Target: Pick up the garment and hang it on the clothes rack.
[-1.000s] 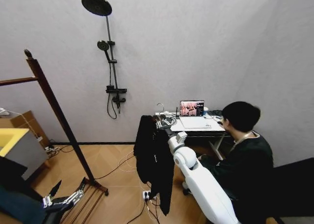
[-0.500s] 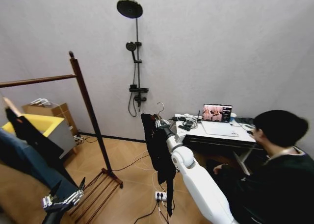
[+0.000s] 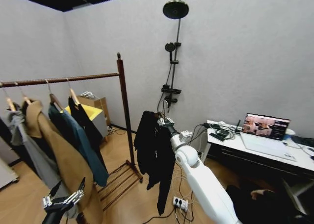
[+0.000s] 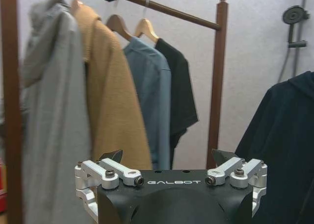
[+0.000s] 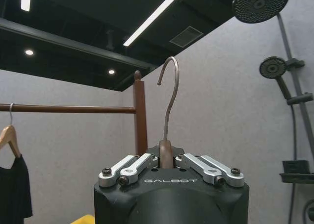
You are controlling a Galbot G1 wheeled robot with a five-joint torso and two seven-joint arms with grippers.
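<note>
Your garment (image 3: pixel 155 158) is partly hidden: the wooden hanger (image 5: pixel 165 153) shows as a brown neck between the fingers in the right wrist view, with the shoulders of the hanger out of sight below the end effector body. In the left wrist view the black fabric is cut off at the frame's edge, so you get one shoulder and sleeve there. The clothes rack (image 3: pixel 122 106) is cut off too; its rod runs out of the head view past the hung clothes, and its slatted base is half covered by the tan coat (image 3: pixel 64 160).

The garment hangs straight down, long axis vertical, hem well above the floor. The metal hook (image 5: pixel 169 94) rises upright from the hanger neck and curls over at its top.

Your right end effector (image 3: pixel 164 122) is closed narrowly on the hanger neck, so the garment hangs directly beneath it and the hook stands directly above it. The arm holds it out in front, just beside the rack's near knob-topped post and apart from the rod.

Your left end effector (image 3: pixel 64 199) sits low near the tan coat with its fingers spread wide, holding nothing. A blue jacket (image 3: pixel 78 140), a black top (image 3: pixel 87 123) and a grey garment (image 3: pixel 29 145) hang on the rod. A laptop (image 3: pixel 265 128) stands on the tabletop (image 3: pixel 245 145) beyond.
</note>
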